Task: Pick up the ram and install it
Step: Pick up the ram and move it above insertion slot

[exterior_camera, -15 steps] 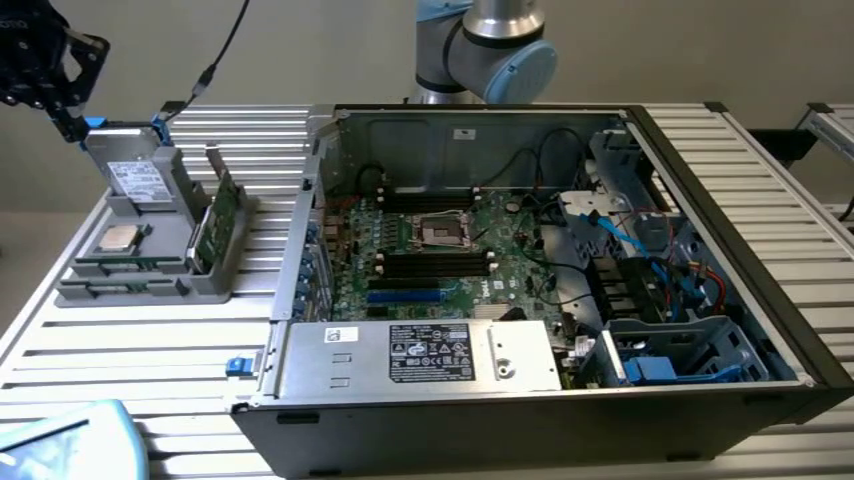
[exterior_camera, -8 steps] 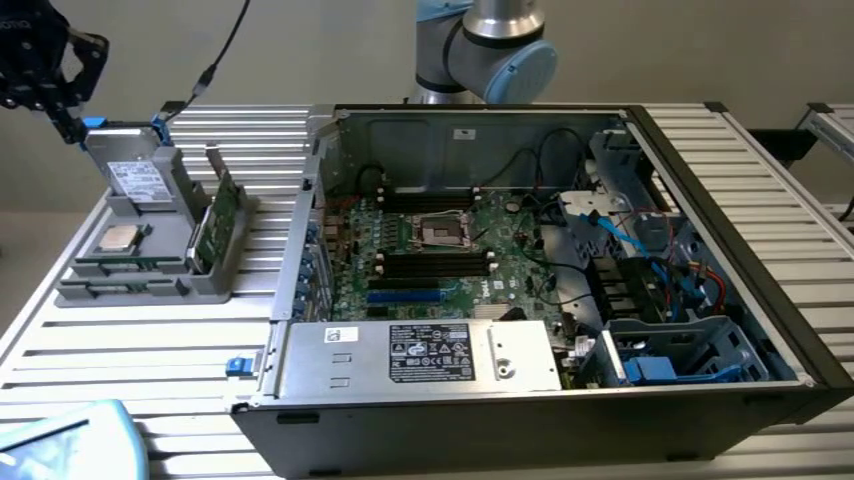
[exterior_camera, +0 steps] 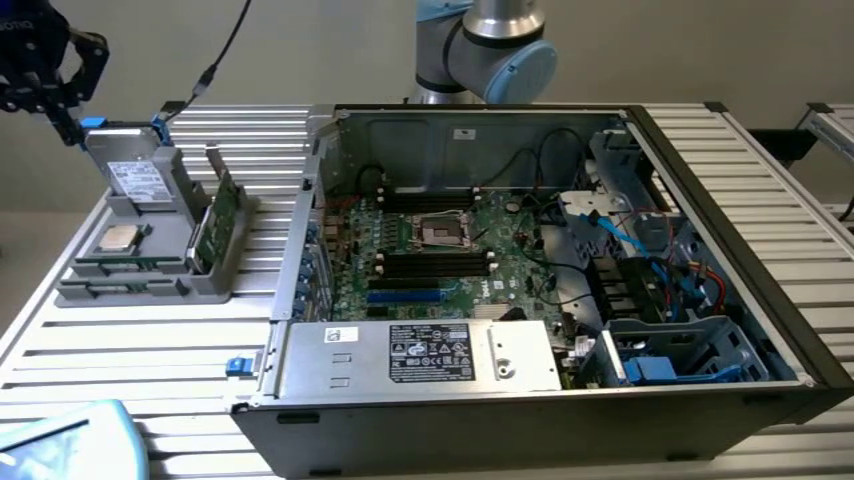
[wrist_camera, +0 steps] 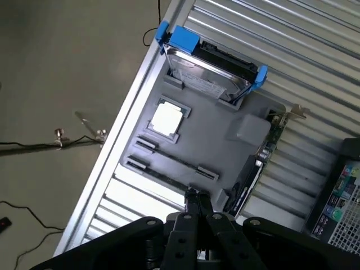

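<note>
Gripper: fingers pressed together, gripping nothing, poised above the grey parts tray. The ram lies on edge in a long slot of that tray, just beside a processor chip, to the exterior view's left of the open computer case. Power-supply label and hard-drive sticker: print too small to read.

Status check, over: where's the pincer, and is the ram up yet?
Pincer shut, empty, above grey tray. Ram sitting in tray slot, not yet picked. Nothing blocking it.
</note>
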{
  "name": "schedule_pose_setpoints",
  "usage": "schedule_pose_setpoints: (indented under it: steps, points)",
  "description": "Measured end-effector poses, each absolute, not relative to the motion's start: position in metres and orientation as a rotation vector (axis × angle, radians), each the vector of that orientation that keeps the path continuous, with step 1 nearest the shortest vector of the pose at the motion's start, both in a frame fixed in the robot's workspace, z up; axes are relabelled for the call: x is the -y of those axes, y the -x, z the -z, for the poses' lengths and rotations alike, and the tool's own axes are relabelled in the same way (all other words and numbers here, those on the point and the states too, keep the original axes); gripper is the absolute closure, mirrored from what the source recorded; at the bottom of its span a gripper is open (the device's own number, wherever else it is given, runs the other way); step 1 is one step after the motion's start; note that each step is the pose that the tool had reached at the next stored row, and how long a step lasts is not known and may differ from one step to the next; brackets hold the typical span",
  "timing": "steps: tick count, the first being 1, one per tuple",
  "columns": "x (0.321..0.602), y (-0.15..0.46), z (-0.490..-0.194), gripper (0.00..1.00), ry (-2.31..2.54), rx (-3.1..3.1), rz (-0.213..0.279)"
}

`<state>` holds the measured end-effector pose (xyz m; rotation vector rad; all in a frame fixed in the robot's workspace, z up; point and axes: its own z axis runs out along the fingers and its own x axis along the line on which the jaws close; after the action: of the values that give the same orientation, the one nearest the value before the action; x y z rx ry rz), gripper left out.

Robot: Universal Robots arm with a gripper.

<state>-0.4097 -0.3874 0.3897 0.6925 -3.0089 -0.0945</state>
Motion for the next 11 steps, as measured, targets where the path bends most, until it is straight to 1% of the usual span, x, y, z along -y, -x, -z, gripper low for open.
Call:
schedule_pose_setpoints:
  steps: [11]
  points:
    - [0.3874,0.4097,-0.3882,0.89,-0.988,2.919,0.086]
